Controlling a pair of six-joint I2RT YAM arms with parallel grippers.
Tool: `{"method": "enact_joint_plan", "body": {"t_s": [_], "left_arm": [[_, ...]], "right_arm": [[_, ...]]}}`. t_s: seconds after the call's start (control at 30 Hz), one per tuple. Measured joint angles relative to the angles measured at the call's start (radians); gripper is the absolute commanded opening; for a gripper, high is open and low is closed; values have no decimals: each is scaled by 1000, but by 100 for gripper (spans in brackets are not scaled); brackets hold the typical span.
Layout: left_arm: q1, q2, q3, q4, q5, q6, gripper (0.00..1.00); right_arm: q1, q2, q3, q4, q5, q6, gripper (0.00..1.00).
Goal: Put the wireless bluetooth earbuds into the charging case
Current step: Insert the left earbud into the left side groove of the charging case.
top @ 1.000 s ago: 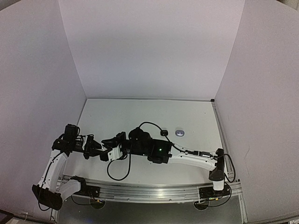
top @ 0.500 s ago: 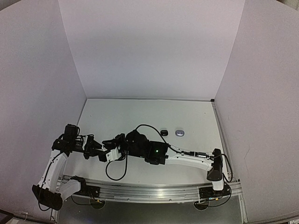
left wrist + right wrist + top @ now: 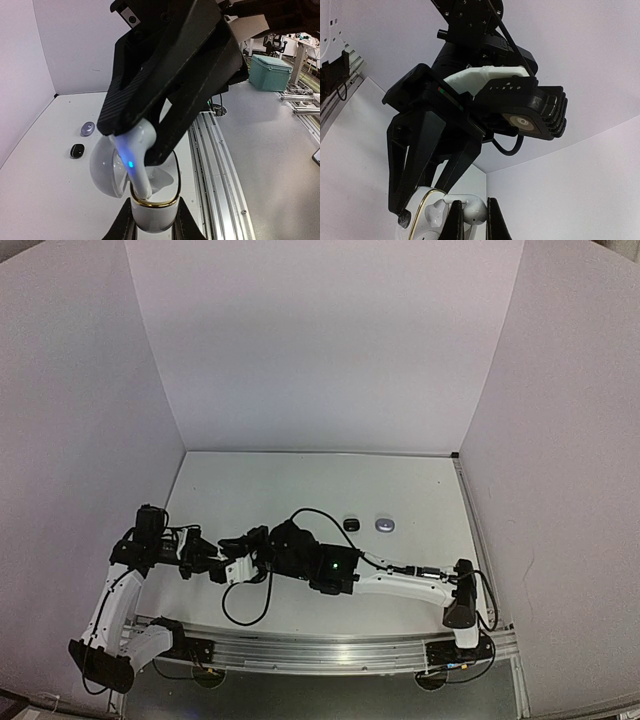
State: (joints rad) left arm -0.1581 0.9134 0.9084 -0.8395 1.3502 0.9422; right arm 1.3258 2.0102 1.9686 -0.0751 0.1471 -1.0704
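Item: white earbud (image 3: 131,159), stem-type, with a small blue light lit on its stem. Held above the near left part of the desk (image 3: 300,480), lower end inside the gold rim of the white charging case (image 3: 152,215). Whether it is fully seated in its socket cannot be told.

Right gripper (image 3: 473,220): clenched on the white earbud, reaching across from the right to meet the left gripper.

Left gripper (image 3: 153,226): grasping the white charging case by its lower body. The case is raised off the desk, with its domed lid (image 3: 105,167) hinged open to one side.

Also on the desk: black case (image 3: 351,525) and silvery grey case (image 3: 385,525), both pebble-shaped and apparently closed. They lie just beside each other right of centre, black on the left, well apart from both grippers.

Fixture: aluminium rail (image 3: 320,652) along the near edge, carrying both arm bases
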Motion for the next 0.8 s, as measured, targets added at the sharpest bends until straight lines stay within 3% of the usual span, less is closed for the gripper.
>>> {"method": "enact_joint_plan", "body": {"t_s": [0.8], "left_arm": [[0, -11, -8, 51, -2, -37, 0]], "right_arm": [[11, -23, -41, 14, 55, 54, 0]]}}
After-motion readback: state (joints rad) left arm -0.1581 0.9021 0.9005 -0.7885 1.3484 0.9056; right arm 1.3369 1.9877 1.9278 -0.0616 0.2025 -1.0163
